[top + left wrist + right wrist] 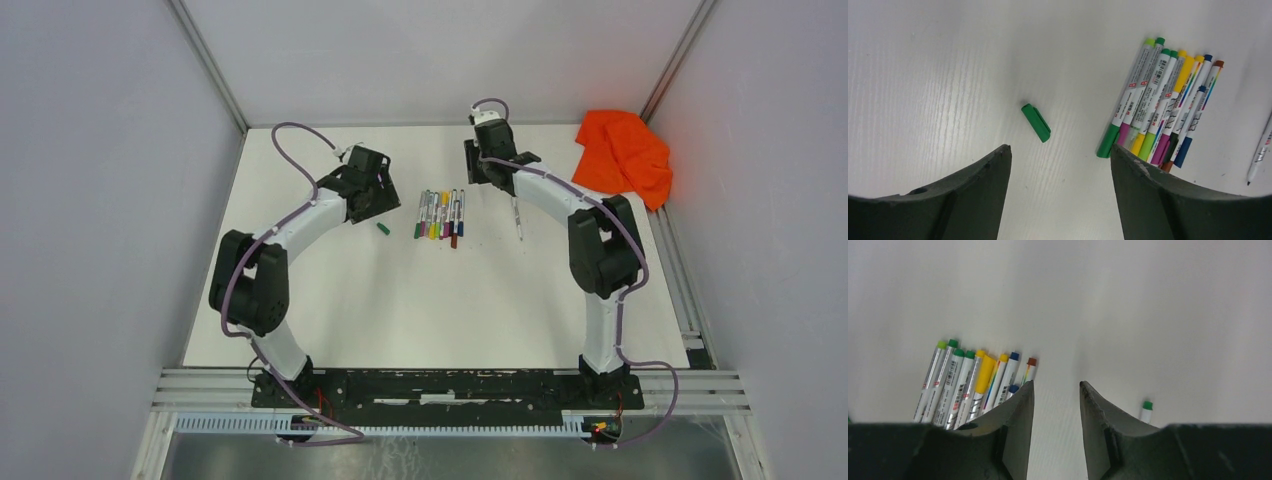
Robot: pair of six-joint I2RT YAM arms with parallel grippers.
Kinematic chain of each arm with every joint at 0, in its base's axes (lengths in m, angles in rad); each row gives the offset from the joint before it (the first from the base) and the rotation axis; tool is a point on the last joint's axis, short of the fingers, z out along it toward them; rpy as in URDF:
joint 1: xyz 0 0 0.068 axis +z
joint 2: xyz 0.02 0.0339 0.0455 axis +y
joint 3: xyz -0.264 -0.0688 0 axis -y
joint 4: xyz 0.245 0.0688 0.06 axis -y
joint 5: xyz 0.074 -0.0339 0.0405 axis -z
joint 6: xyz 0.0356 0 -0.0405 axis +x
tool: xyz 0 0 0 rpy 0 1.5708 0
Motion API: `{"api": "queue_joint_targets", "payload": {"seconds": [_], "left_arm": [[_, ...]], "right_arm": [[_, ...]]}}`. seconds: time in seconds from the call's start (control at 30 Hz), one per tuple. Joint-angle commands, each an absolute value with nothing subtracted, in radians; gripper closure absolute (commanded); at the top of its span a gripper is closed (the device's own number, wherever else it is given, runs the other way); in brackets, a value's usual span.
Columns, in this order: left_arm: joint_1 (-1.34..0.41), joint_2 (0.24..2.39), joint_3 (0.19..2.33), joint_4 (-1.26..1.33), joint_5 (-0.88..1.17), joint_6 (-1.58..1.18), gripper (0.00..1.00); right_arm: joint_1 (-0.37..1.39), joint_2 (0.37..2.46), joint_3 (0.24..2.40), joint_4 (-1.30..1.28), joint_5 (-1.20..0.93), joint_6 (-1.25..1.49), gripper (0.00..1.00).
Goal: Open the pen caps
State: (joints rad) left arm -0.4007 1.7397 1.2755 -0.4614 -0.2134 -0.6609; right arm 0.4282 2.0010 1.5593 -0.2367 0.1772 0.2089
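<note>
Left end effector (1059,150), spread, faces green cap (1036,122) unseen from right wrist.

Top view evenly and brightly lit from overhead; counter (420,300) washed near white, shadows soft and faint. In left wrist view pens (1148,95) rendered sharp, near fingers (973,200) dark and defocused. Right wrist view slightly softer, greyer.

green cap (1036,122), grey-white pens (1149,95), orange cloth (624,152)
</note>
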Motion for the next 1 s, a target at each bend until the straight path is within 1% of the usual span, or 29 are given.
{"api": "queue_joint_targets", "payload": {"seconds": [0.0, 0.2, 0.7, 0.97], "left_arm": [[-0.404, 1.659, 1.230, -0.410, -0.172, -0.701, 0.21], [-0.414, 1.608, 1.212, -0.401, -0.166, -0.710, 0.21], [-0.414, 1.567, 1.192, -0.400, -0.158, -0.706, 0.21], [-0.415, 1.551, 1.188, -0.394, -0.156, -0.698, 0.21]], "right_arm": [[0.454, 2.106, 1.677, -0.310, 0.189, 0.241, 0.56], [0.479, 2.183, 1.748, -0.346, 0.196, 0.259, 0.56], [0.508, 2.187, 1.665, -0.327, 0.228, 0.282, 0.57], [0.508, 2.241, 1.752, -0.358, 0.239, 0.283, 0.57]]}}
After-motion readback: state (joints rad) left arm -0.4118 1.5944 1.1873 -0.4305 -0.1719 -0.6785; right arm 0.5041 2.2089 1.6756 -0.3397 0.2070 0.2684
